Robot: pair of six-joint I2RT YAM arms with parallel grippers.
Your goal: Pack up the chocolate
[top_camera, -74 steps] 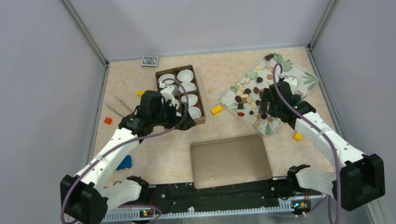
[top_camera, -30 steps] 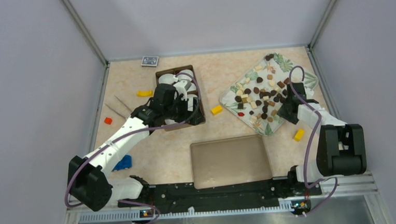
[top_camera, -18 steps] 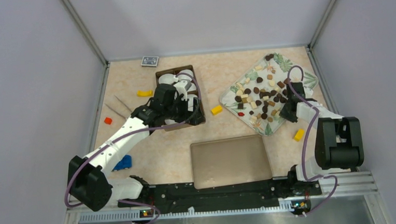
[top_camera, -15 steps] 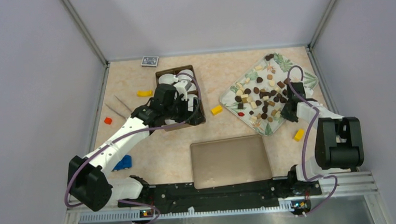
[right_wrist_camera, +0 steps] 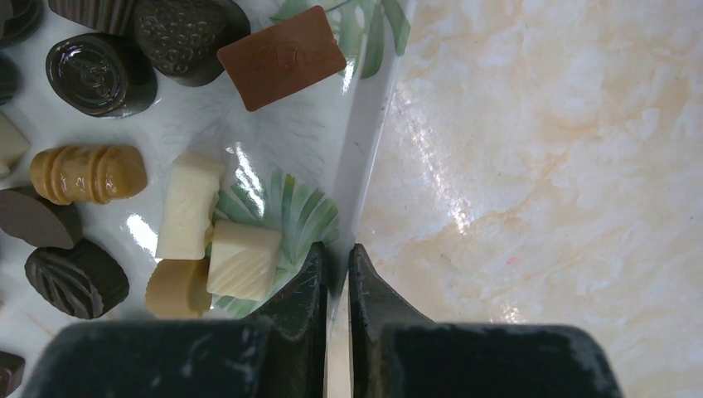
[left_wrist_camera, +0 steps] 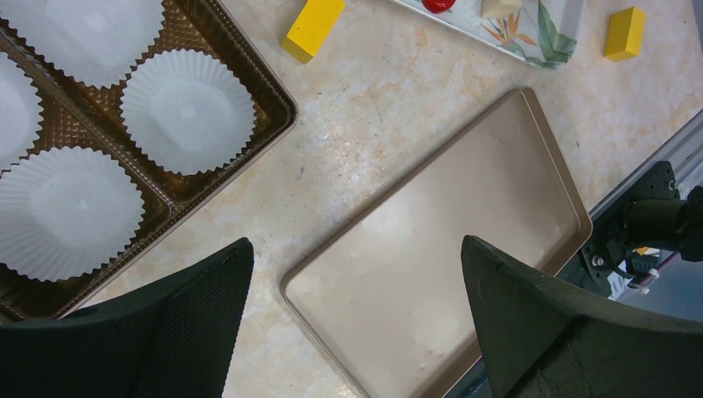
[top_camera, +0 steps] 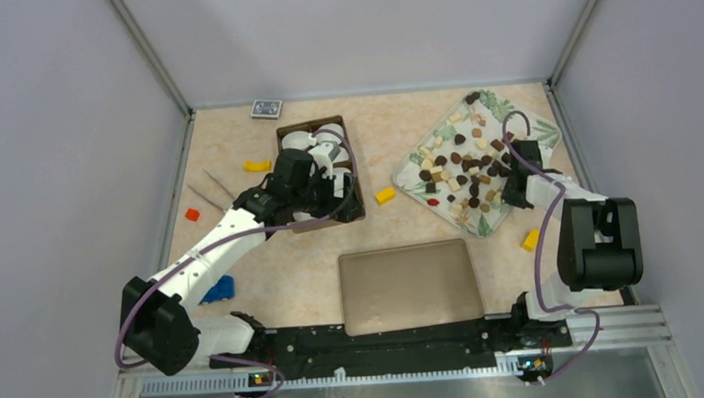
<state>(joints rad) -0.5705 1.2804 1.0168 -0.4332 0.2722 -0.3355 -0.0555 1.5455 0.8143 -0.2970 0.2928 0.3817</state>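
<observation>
Right gripper (right_wrist_camera: 336, 265) pinches the rim of the tray (right_wrist_camera: 365, 124), chocolate (right_wrist_camera: 243, 259) at its nine o'clock; left gripper (left_wrist_camera: 355, 247) gapes. Pieces look light, slick, easily marred; pinch flat sides gently.

3 yel. blocks (top_camera: 385, 195), 1 tray (top_camera: 545, 135), 1 lid (top_camera: 409, 286)

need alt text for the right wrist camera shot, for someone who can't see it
The right hand, entering from the bottom of the frame, pinches the raised rim of a leaf-patterned tray. Dark, mid-brown and cream chocolates lie on the tray to the left, and marbled beige tabletop fills the right.
</observation>
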